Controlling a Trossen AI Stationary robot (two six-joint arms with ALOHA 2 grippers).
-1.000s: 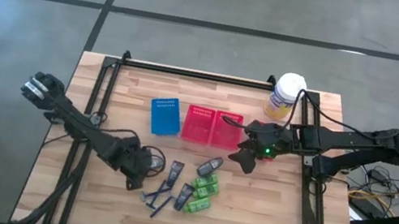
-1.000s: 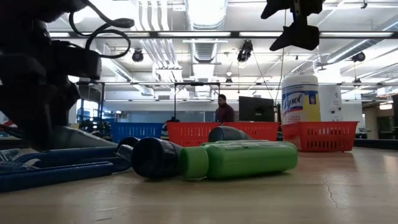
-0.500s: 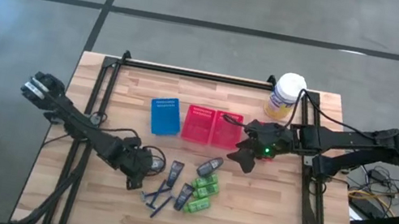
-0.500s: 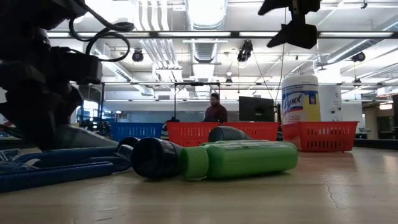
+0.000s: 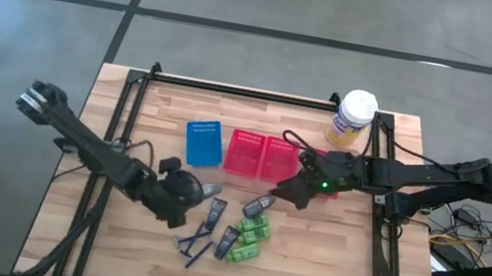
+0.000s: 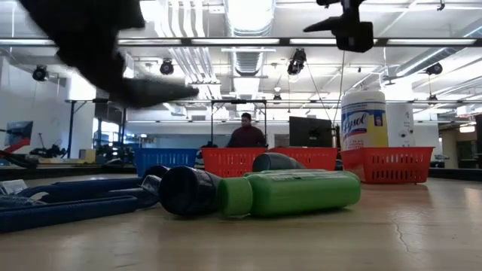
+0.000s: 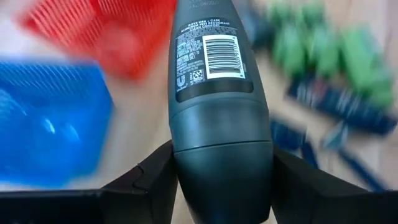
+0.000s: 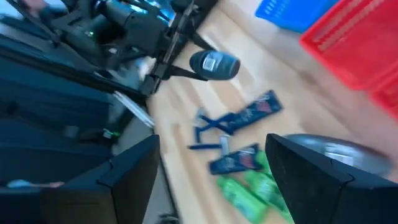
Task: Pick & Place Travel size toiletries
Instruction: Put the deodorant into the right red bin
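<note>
My left gripper (image 5: 188, 190) is shut on a dark grey roll-on bottle (image 7: 210, 93) with a barcode label, above the table left of the pile; the low view shows it raised (image 6: 147, 92). On the table lie another dark grey tube (image 5: 260, 204), green little bottles (image 5: 252, 239), flat dark packets (image 5: 215, 212) and blue razors (image 5: 193, 246). My right gripper (image 5: 285, 192) is open and hovers just right of the grey tube (image 8: 336, 149), touching nothing. The right wrist view also shows the razors (image 8: 239, 117). My left gripper pinches the roll-on bottle by its rounded cap end (image 7: 221, 158), one finger (image 7: 152, 177) on each side. The bottle's body points forward, away from the fingers. The fingers come slanting down from the table's left. The bottle is lifted clear and lies roughly level.
A blue mesh basket (image 5: 204, 143) and red mesh baskets (image 5: 261, 156) stand at mid-table beyond the pile. A yellow canister with a white lid (image 5: 351, 118) stands at the far right. Bare wood lies at the near edge. A person (image 6: 245, 135) stands far behind.
My left gripper has risen from table height and moved a little toward the right and far side, carrying the grey bottle up clear of the table. My right gripper has shifted slightly toward the table's left, nearer the pile.
</note>
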